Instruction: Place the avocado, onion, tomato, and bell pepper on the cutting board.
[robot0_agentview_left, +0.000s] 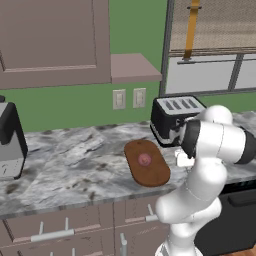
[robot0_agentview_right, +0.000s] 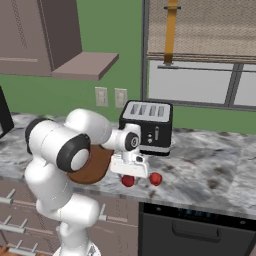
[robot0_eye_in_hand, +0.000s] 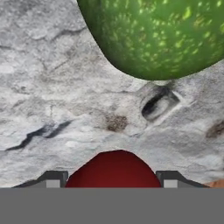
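Onion (robot0_agentview_left: 144, 159): pinkish-red ball lying on the cutting board, about at its middle
Cutting board (robot0_agentview_left: 147, 162): reddish-brown oval on the marble counter (robot0_agentview_left: 70, 165), just left of the toaster; in the right base view its edge (robot0_agentview_right: 95, 167) shows behind the arm's elbow
Avocado (robot0_eye_in_hand: 157, 35): speckled green, large at the top of the hand view, resting on the counter beyond the fingers
Tomato (robot0_eye_in_hand: 114, 169): deep red and rounded, low in the hand view between the two finger tips; in the right base view a red fruit (robot0_agentview_right: 128, 181) sits right under the hand
Second red fruit (robot0_agentview_right: 156, 178): on the counter near the front edge, just right of the first
Gripper (robot0_eye_in_hand: 109, 179): low over the counter in front of the toaster, fingers apart on either side of the tomato; whether they touch it I cannot tell
Toaster (robot0_agentview_right: 146, 126): black with a silver slotted top, against the green wall, behind the hand
Wall outlets (robot0_agentview_left: 128, 98): two pale plates above the board
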